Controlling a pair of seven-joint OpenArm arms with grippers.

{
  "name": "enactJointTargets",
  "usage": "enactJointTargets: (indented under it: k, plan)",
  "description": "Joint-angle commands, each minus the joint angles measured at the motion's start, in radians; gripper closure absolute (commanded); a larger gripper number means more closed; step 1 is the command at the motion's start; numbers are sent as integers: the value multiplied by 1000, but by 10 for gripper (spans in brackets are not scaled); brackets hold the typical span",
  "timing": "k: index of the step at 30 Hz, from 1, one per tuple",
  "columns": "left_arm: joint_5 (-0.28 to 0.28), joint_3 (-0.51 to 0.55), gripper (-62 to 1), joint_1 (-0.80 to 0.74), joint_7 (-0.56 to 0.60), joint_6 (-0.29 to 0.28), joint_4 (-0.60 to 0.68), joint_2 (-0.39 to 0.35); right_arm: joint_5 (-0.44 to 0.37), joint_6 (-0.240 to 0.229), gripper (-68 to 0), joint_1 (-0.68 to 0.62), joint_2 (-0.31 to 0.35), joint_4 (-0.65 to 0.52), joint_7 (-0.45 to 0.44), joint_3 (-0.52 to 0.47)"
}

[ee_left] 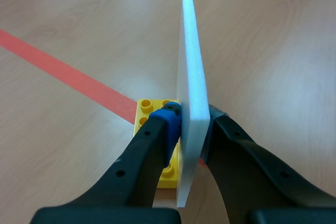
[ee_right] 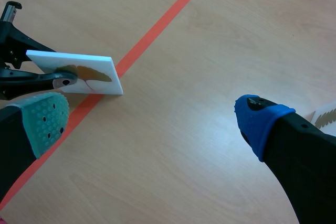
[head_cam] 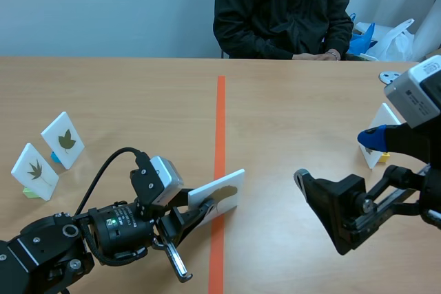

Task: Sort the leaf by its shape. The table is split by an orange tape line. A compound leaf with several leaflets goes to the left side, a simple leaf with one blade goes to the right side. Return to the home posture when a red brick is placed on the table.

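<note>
My left gripper [ee_left: 191, 129] is clamped on the leaf card [ee_left: 190, 51], held edge-on right over the orange tape line [ee_left: 63, 74], with a yellow brick [ee_left: 149, 109] at its foot. Risk: the thin card could pivot in the pads, or tip on set-down. My right gripper [ee_right: 152, 121] hangs spread wide, holding nothing. There's bare table on both sides; the nearest standing card [head_cam: 63, 140] is well left.

A white card [head_cam: 218, 200] bearing a brownish-yellow leaf is clamped edge-on between the fingers of the left gripper [ee_left: 191, 124], on a yellow brick [ee_left: 149, 124], at the orange tape line [head_cam: 220, 122] near the table's [head_cam: 289, 101] front edge. Two more white leaf cards [head_cam: 63, 139] [head_cam: 34, 170] stand upright near the left edge on blue and green bases. Another card [head_cam: 377, 132], partly hidden, stands near the right edge.
</note>
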State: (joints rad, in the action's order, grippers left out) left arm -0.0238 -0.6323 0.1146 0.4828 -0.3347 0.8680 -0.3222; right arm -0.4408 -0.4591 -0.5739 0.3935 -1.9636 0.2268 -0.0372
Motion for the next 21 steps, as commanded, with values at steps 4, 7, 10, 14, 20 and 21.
enactJointTargets:
  k: [4,7,10,14,20,21]
  plan:
    - [142,93,-31,-96,-38,-68,180,-50,-8,3,-679,14,11,-3,-8,-8]
    - [192,183,-31,-190,-87,-73,309,-64,-8,3,-679,14,11,-3,-8,-8]
    - [209,281,-31,-291,-107,-77,421,-62,-8,3,-679,14,11,-3,-8,-8]
    - [234,380,-31,-417,-121,-79,541,-60,-8,3,-679,15,11,-3,-14,-8]
    - [245,537,-31,-560,-121,-79,621,-12,-8,3,-679,21,11,-3,-16,-8]
    - [260,566,-31,-575,-121,-79,621,5,-8,3,-679,21,11,-3,-16,-8]
